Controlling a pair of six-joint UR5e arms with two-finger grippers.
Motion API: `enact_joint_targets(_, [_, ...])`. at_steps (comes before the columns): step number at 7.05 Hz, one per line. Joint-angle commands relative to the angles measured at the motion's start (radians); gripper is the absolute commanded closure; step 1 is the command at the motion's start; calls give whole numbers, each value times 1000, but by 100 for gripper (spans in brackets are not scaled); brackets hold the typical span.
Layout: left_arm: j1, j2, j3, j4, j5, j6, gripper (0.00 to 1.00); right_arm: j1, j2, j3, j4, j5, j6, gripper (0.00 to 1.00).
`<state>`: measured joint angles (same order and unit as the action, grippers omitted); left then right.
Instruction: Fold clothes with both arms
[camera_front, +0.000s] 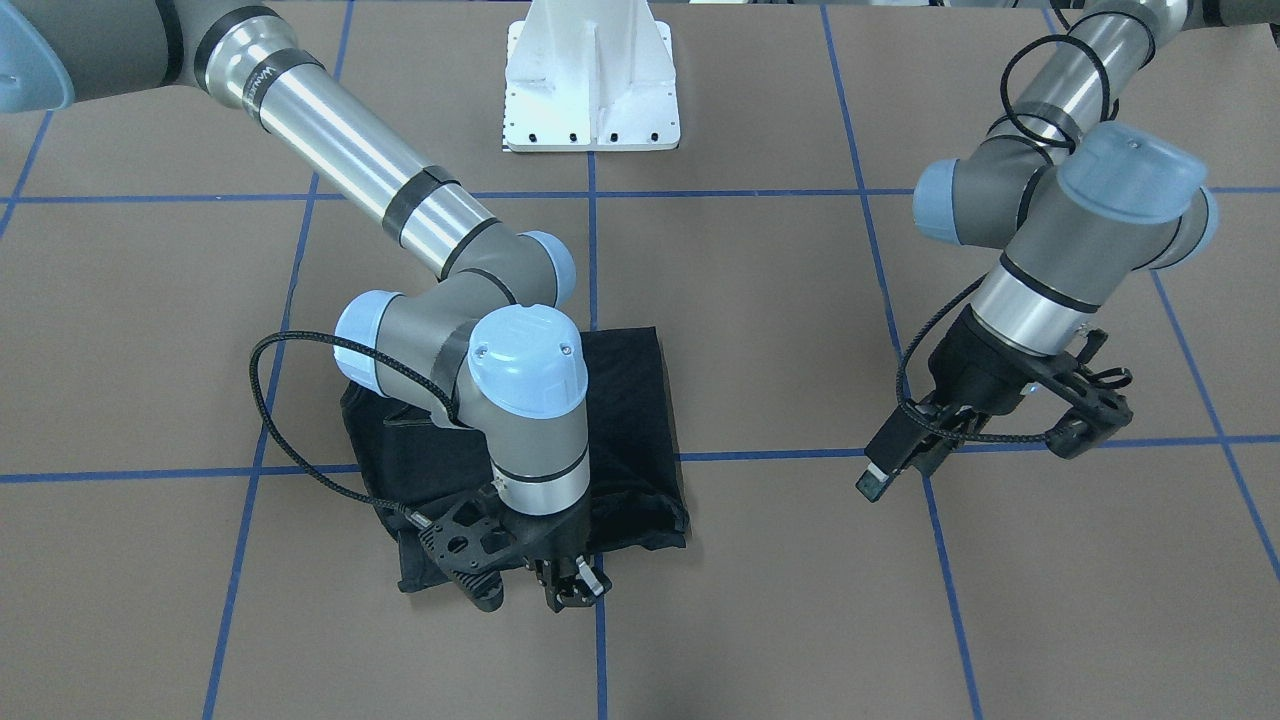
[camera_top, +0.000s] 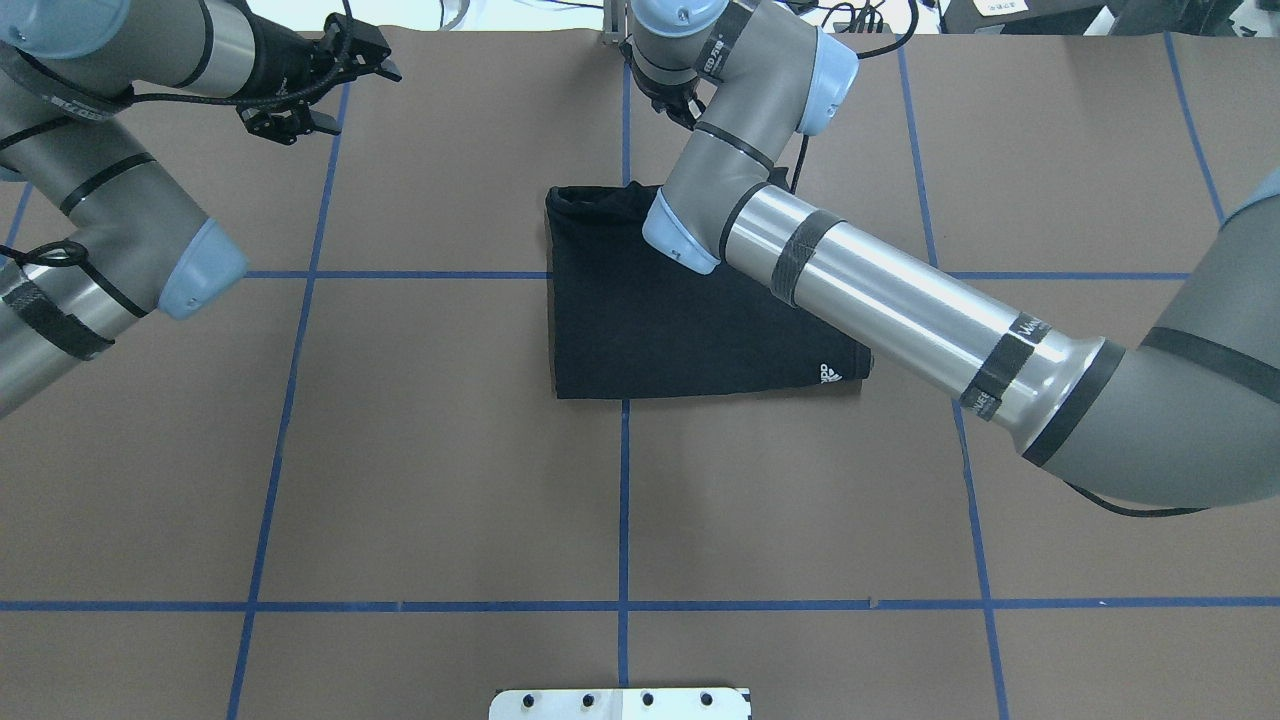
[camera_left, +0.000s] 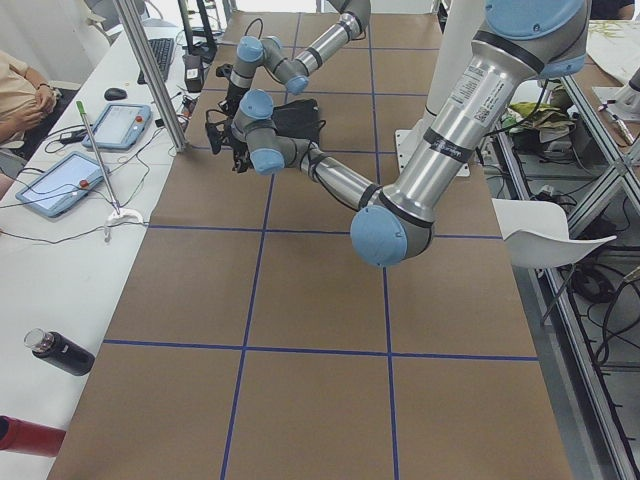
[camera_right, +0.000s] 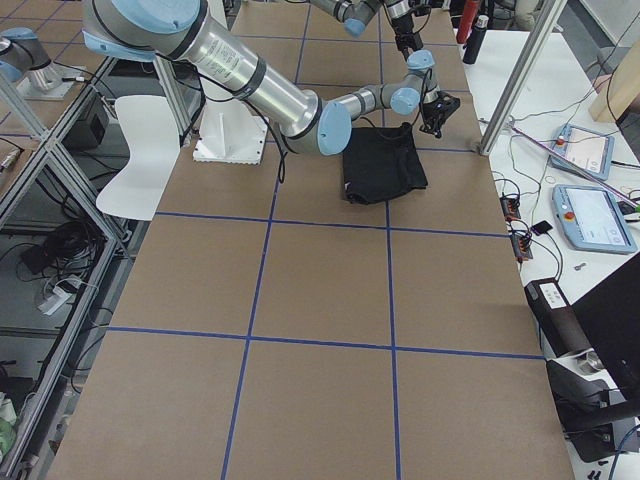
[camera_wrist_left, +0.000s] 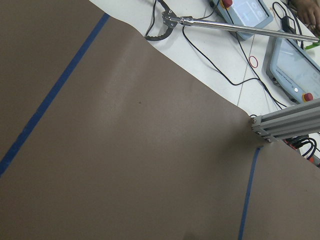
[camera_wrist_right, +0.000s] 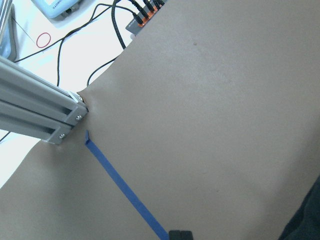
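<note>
The black T-shirt (camera_top: 680, 320) lies folded into a rectangle at the table's middle, with a small white logo (camera_top: 830, 375) at one corner. It also shows in the front view (camera_front: 625, 400). My right gripper (camera_front: 572, 592) hangs low just past the shirt's far edge, and its fingers look shut and empty. The right wrist view shows brown table, with the shirt (camera_wrist_right: 306, 220) only in the bottom right corner. My left gripper (camera_front: 898, 470) is well off to the side over bare table, looks open and holds nothing.
The white pedestal (camera_front: 592, 80) stands at the robot's side of the table. An aluminium post (camera_wrist_right: 40, 115) rises at the far table edge. Beyond the post, a white bench holds tablets (camera_left: 60, 185) and cables. Blue tape lines cross the brown table.
</note>
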<state>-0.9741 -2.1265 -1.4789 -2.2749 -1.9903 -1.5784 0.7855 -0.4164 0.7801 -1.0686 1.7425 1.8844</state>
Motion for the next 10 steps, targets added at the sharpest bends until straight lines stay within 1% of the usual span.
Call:
enact_joint_targets(1, [-2,0,-6,2,1,2,0,21,-176,229,-11,127,-17,100])
enact_joint_targets(2, [0,2,-7,2,-1,2,0,41,-306,381,-63,194,-128,100])
enact_joint_targets(3, [-3,2,-14,2,-1,2,0,75,-361,480,-161,230,-193,100])
enact_joint_targets(4, [-6,28,-38,2,-5,21,0,143,-452,580,-204,321,-299,100])
enact_joint_targets(5, [-8,80,-91,3,-7,131,0,247,-557,641,-206,428,-452,100])
enact_joint_targets(6, [-12,145,-154,21,-7,281,0,379,-662,672,-206,548,-669,100])
enact_joint_targets(7, [-24,193,-219,84,-24,451,0,496,-753,673,-206,625,-906,100])
enact_joint_targets(8, [-61,224,-256,130,-53,576,0,567,-835,668,-232,629,-1141,73])
enact_joint_targets(9, [-101,287,-277,135,-88,719,0,627,-872,662,-325,615,-1365,46])
enact_joint_targets(10, [-171,348,-276,140,-154,920,0,705,-887,665,-452,612,-1582,0])
